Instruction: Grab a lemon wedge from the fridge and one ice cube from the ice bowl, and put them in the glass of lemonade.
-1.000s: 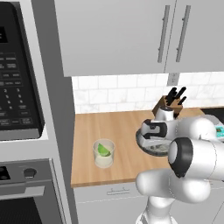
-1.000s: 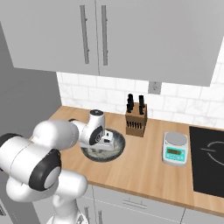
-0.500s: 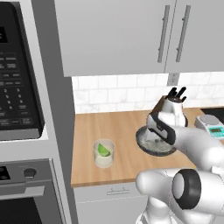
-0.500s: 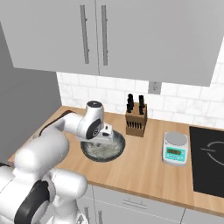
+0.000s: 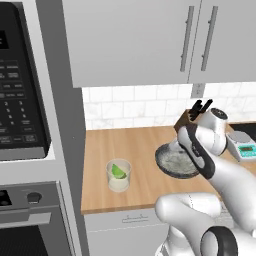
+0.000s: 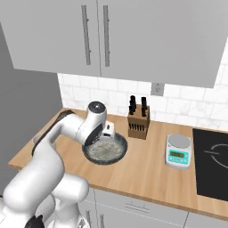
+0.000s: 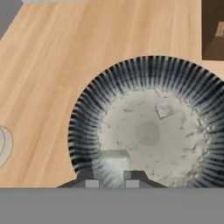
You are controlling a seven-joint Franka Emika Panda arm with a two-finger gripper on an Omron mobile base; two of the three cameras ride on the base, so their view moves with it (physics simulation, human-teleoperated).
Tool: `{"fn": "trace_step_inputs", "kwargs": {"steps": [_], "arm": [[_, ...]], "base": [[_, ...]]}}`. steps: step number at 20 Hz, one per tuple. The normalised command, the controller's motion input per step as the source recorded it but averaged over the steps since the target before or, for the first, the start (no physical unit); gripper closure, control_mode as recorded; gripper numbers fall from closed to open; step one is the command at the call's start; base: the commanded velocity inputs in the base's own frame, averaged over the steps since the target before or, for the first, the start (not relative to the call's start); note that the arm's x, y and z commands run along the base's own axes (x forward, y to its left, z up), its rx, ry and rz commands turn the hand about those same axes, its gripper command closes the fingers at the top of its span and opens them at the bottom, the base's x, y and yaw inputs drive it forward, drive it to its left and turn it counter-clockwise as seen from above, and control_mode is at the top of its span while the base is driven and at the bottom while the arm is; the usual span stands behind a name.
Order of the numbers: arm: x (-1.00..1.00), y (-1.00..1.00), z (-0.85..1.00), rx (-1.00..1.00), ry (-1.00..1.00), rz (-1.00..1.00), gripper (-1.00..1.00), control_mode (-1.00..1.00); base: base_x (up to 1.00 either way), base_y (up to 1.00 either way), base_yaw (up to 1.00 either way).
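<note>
The ice bowl point(image 7: 87, 109), dark and ribbed, lies right under my gripper point(image 7: 111, 177). The gripper is shut on a pale ice cube point(image 7: 114, 161) between its fingertips, just over the bowl's near rim. Another ice cube point(image 7: 164, 110) rests inside the bowl. From the right base, the gripper point(image 6: 106, 135) hangs over the ice bowl point(image 6: 116, 153). The glass of lemonade point(image 5: 118, 176) stands on the counter left of the ice bowl point(image 5: 172, 162), and a lemon wedge point(image 5: 118, 171) sits in it. The glass rim point(image 7: 3, 146) shows at the hand view's left edge. The fridge is out of view.
A knife block point(image 6: 138, 122) stands behind the bowl, close to the hand. A white kitchen scale point(image 6: 178, 151) and a black cooktop point(image 6: 213, 164) lie to the right. The oven column point(image 5: 20, 100) walls the counter's left end, and cabinets hang overhead.
The arm has unfolded and swung, and the hand has risen a little above the bowl. The jaws have narrowed slightly on the ice cube.
</note>
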Motion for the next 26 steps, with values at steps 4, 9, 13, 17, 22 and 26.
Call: {"fn": "trace_step_inputs", "kwargs": {"steps": [4, 9, 13, 17, 22, 26], "arm": [[0.0, 0.14, 0.45, 0.07, -0.12, 0.0, 1.0, -1.0], [-0.13, 0.65, 0.35, 0.05, -0.18, 0.02, 1.0, -1.0], [0.0, 1.0, 0.26, 0.0, -0.02, 0.06, 1.0, -1.0], [0.0, 1.0, 0.06, -0.07, 0.0, 0.08, 1.0, -1.0], [0.0, 1.0, 0.01, -0.05, 0.0, 0.08, 1.0, -1.0], [0.0, 0.92, -0.02, -0.02, 0.0, 0.05, 1.0, -1.0]], "base": [[0.0, 0.0, 0.0], [0.0, 0.0, 0.0], [0.0, 0.0, 0.0], [0.0, 0.0, 0.0], [0.0, 0.0, 0.0], [0.0, 0.0, 0.0]]}}
